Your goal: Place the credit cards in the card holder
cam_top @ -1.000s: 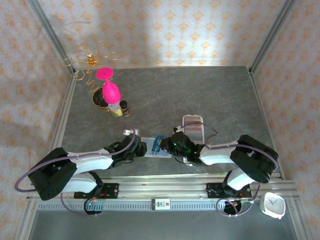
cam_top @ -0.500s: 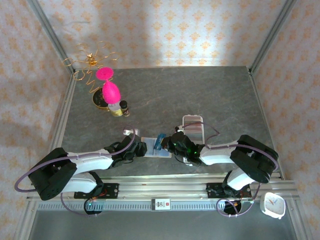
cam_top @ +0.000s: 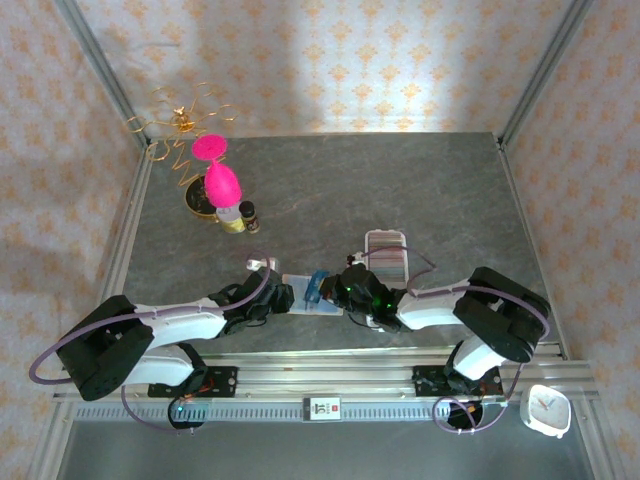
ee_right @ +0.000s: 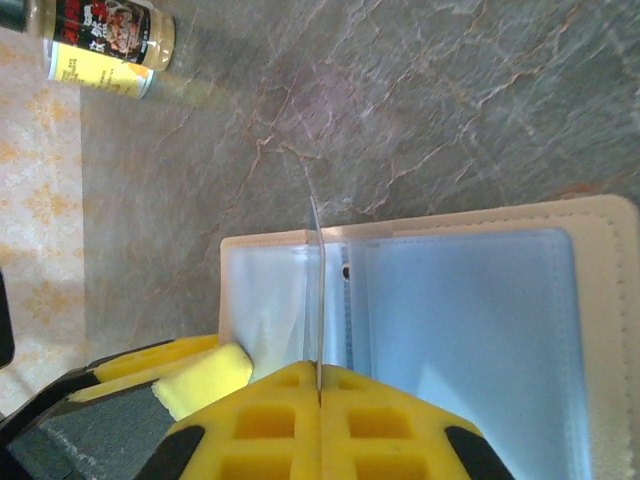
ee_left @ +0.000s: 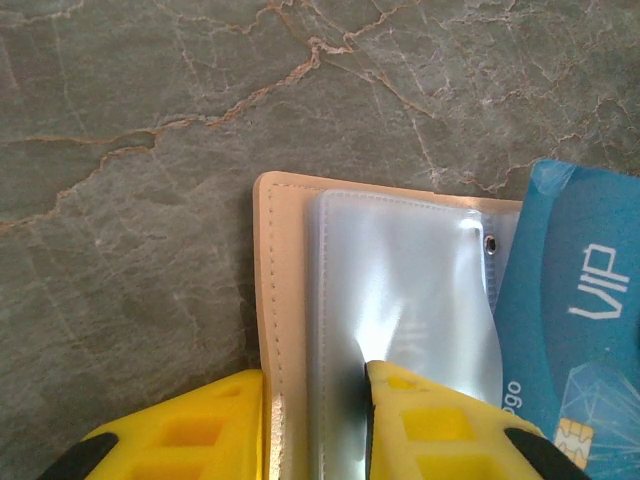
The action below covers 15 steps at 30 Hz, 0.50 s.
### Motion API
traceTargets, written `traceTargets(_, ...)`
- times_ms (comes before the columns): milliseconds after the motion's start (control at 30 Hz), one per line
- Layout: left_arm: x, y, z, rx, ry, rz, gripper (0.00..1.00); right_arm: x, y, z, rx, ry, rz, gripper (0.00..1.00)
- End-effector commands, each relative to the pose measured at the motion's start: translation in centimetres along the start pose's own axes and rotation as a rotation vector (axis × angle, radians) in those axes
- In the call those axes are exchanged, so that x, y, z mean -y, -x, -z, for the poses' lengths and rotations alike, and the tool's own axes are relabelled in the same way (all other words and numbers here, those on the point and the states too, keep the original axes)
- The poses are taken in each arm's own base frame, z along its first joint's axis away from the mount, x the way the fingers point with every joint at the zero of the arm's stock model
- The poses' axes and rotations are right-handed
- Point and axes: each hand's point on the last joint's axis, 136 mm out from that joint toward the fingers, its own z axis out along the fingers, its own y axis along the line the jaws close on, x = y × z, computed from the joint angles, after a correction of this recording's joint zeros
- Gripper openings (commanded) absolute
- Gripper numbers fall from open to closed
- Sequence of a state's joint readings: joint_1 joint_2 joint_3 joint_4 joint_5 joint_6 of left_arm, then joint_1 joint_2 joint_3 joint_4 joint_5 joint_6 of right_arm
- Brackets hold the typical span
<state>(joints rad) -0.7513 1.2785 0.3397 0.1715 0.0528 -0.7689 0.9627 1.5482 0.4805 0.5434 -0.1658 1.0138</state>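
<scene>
Flat on the grey stone-patterned table (cam_top: 400, 190), the tan card holder (ee_left: 268, 300) lies open, clear sleeves up. Its left edge is pinched between the left gripper's (ee_left: 315, 420) yellow jaws. Beside it, the right gripper (ee_right: 318, 400), jaws pressed together, holds a blue VIP credit card (ee_left: 570, 330) edge-on over the fold. Farther off stands a spice jar (ee_right: 100, 45).

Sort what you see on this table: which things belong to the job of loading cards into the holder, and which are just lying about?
Job:
- card holder, pinned open by the left gripper
- blue card, pinched edge-on in the right gripper
- white tray of cards

Lying about:
- pink goblet
- small jars
- white clock
</scene>
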Motion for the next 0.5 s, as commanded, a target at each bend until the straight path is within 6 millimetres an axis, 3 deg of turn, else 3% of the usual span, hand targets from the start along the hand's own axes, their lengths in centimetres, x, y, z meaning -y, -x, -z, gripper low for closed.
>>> traceTargets(0, -2.2, -3.2, -0.2, -0.109, 0.061, -0.016, 0.27, 0.0, -1.3, -0.3, -0.044, 0.007, 0.002, 0.0)
traceTargets(467, -2.2, -3.3, -0.2, -0.111, 0.061, -0.015, 0.27, 2.1, -2.7, 0.2, -0.081, -0.064, -0.01, 0.0)
